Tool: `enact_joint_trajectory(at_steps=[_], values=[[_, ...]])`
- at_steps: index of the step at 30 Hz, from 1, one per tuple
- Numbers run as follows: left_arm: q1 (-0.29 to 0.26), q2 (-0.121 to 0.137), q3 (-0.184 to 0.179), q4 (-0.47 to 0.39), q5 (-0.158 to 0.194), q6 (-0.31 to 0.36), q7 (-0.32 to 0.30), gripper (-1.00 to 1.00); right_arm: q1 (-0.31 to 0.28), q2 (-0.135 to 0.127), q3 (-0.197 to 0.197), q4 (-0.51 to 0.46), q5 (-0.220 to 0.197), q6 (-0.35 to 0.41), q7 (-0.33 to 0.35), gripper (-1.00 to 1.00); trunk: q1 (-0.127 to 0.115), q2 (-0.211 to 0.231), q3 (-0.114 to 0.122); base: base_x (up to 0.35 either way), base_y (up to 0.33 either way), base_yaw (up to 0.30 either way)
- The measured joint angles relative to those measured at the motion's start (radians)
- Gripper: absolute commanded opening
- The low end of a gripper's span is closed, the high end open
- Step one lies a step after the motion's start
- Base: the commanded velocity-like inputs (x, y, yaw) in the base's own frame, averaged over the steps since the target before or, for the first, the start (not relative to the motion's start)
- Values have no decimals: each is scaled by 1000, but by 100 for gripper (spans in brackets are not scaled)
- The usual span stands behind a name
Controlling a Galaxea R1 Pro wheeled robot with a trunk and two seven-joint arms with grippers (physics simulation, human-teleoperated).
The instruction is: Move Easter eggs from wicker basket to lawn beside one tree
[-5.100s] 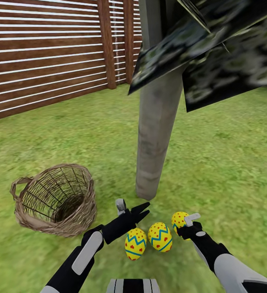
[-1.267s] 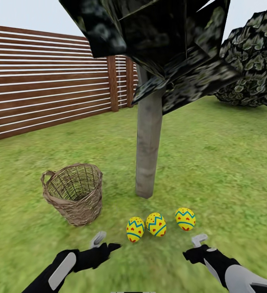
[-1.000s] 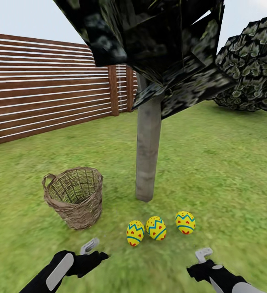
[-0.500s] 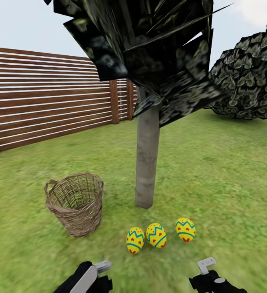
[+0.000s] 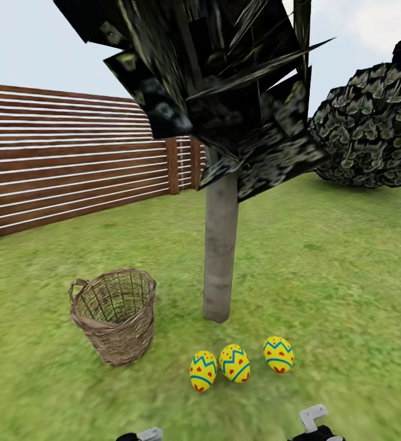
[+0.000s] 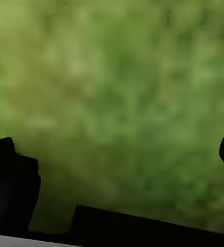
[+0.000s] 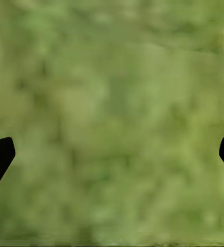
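Three yellow Easter eggs lie in a row on the lawn [image 5: 335,288] just in front of the tree: the left egg [image 5: 202,370], the middle egg [image 5: 234,362] and the right egg [image 5: 278,354]. The tree has a grey trunk [image 5: 220,257] under dark leaf planes [image 5: 224,92]. To the left of the trunk the wicker basket [image 5: 114,315] stands upright; what shows of its inside holds no egg. My left gripper [image 6: 117,154] and right gripper [image 7: 113,157] are both open over bare grass, well short of the eggs.
A brown slat fence [image 5: 71,177] runs along the back left. A dark ball-shaped bush [image 5: 371,135] sits at the back right. Open grass stretches to the right of the tree. Small grey parts of both wrists peek in at the head view's bottom edge.
Both arms have drawn back from the eggs to the bottom edge of the head view, and the camera has tilted upward. The right egg has moved further right; the other two eggs and basket stay where they were.
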Motion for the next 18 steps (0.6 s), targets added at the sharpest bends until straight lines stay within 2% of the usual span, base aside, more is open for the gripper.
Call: enact_joint_trajectory(at_steps=[6, 7, 10, 15, 18], values=[[5, -1, -98, 36, 6, -125, -1, 100, 9, 1, 1, 4, 2, 3, 0, 100, -23, 42, 19, 0, 0, 0], [7, -10, -106, 87, 7, -193, -6, 100, 16, 1, 1, 4, 2, 5, 0, 100, -27, 49, 22, 0, 0, 0], [9, -30, -113, 154, 8, -282, -18, 100, 29, 3, 2, 6, 3, 7, 0, 100, -38, 70, 31, 0, 0, 0], [23, -33, -144, 182, 9, -352, -67, 100, 47, 4, 1, 7, 4, 8, -1, 100, -58, 105, 47, 0, 0, 0], [26, -34, -148, 223, 9, -369, -115, 100, 53, 5, 1, 7, 4, 8, -1, 100, -69, 126, 56, 0, 0, 0]])
